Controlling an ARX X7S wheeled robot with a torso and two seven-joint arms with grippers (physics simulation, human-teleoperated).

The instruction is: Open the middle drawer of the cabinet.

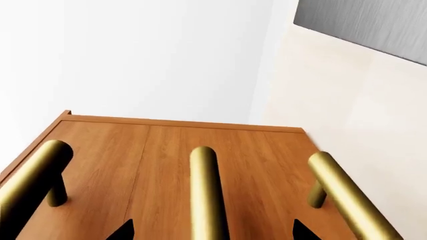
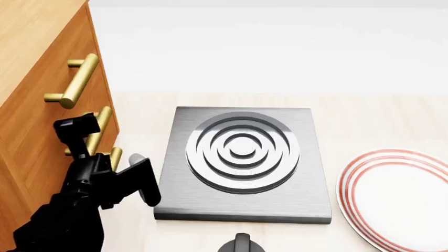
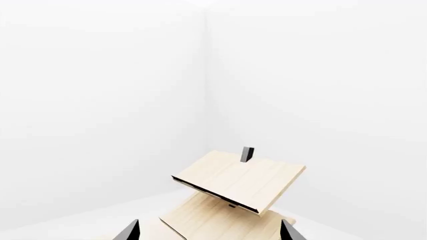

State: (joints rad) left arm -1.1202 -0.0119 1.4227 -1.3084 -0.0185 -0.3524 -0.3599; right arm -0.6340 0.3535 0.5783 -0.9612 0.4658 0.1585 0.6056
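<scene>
- Location: the cabinet [image 2: 31,100] is standing at the left edge of the surface [image 2: 364,113] in the head view, just beside the grey hotplate [image 2: 244,164]. The middle drawer [image 1: 200,150] is sitting second in the column, its front flush with its neighbours, not yet pulled.
- Handle: the brass bar handle [image 1: 205,195] of the middle drawer is running across the drawer front on two posts. In the left wrist view it is lying centred between the two dark fingertips [image 1: 123,231].
- Left hand [image 2: 105,157]: its fingers are standing apart, straddling the bar without clamping it.
- Right hand [image 3: 208,232]: its fingers are standing apart and holding nothing, facing a pale wooden rack [image 3: 237,187] well away from the cabinet.
- Handling judgement: the drawer is likely behaving as a rigid box sliding straight outward, with moderate resistance. The bar is smooth, round metal and probably slippery.
- Grip point: the hand should be closing on the middle of the bar, between the posts, so that the pull is staying square and the drawer is not racking.
</scene>
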